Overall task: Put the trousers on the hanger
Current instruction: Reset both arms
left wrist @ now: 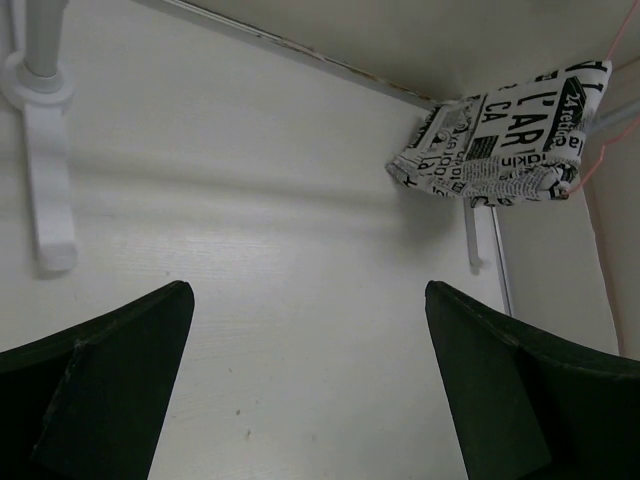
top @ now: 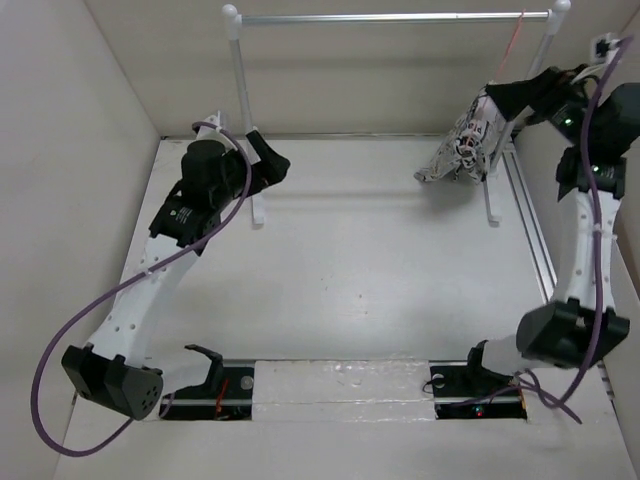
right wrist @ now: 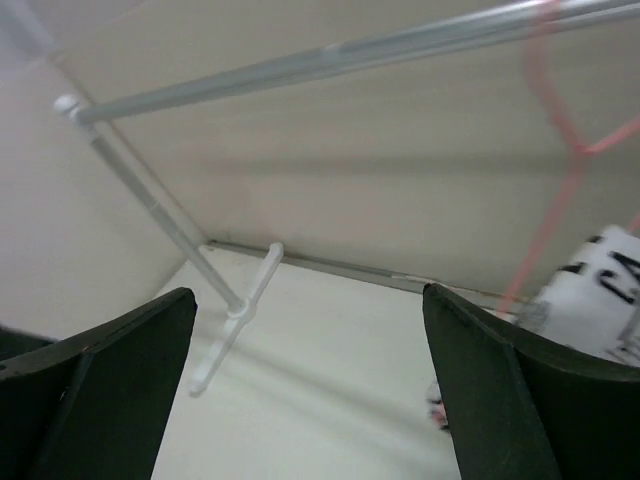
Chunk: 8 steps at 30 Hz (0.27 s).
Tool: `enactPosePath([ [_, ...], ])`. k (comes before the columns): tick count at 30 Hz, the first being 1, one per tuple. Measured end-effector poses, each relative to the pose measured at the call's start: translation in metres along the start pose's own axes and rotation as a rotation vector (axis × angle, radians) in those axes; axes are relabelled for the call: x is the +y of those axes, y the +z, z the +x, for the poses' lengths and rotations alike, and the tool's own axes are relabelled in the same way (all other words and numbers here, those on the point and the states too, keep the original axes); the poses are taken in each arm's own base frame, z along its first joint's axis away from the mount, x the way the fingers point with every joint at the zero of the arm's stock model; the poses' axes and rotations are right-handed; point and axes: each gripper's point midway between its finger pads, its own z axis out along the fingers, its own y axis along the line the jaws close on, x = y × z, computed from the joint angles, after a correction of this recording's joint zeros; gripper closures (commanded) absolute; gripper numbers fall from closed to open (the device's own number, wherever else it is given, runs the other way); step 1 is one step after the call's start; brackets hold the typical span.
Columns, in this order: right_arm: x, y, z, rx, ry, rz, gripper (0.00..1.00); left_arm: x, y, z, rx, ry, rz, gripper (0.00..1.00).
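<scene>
The trousers (top: 462,148), white with black newsprint, hang in a folded bundle at the right end of the rack, clear of the table. They also show in the left wrist view as the trousers (left wrist: 505,135) and at the right wrist view's edge as the trousers (right wrist: 603,288). The thin pink hanger (top: 515,35) hangs from the silver crossbar (top: 390,17) down into the bundle; the hanger (right wrist: 558,140) shows as a slim rod. My right gripper (top: 498,100) is open just right of the bundle, holding nothing. My left gripper (top: 272,163) is open and empty by the left post's foot.
The rack's white left post (top: 240,90) and its foot (left wrist: 45,190) stand at the back left; the right post's foot (top: 490,205) lies under the trousers. White walls close in the left, back and right. A metal rail (top: 530,225) runs along the right side.
</scene>
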Motion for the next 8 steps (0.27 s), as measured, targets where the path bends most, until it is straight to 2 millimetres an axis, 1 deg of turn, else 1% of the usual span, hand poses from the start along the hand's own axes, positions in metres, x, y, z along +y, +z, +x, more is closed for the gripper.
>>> enactPosePath([
  [1,0.027,-0.004,0.007,0.009,-0.036,-0.031,0.00,0.005,-0.002,-0.004,-0.010,-0.004,-0.010,0.01],
  [2,0.056,-0.006,0.020,0.020,-0.072,-0.067,0.00,0.009,-0.006,-0.005,-0.014,-0.004,-0.017,0.01],
  [4,0.114,-0.015,0.059,0.064,-0.118,-0.159,0.00,0.013,-0.011,-0.001,-0.008,0.002,-0.027,0.01],
  [5,0.140,-0.022,0.084,0.104,-0.125,-0.217,0.00,0.015,-0.020,0.002,-0.013,0.004,-0.023,0.01],
  [6,0.159,-0.028,0.107,0.130,-0.133,-0.259,0.00,0.018,-0.025,0.005,-0.014,0.007,-0.024,0.01],
  [7,0.170,-0.037,0.137,0.179,-0.129,-0.287,0.00,0.022,-0.030,0.012,-0.008,0.009,-0.030,0.01],
  [8,0.177,-0.047,0.163,0.224,-0.125,-0.299,0.00,0.027,-0.035,0.017,-0.002,0.009,-0.035,0.01],
])
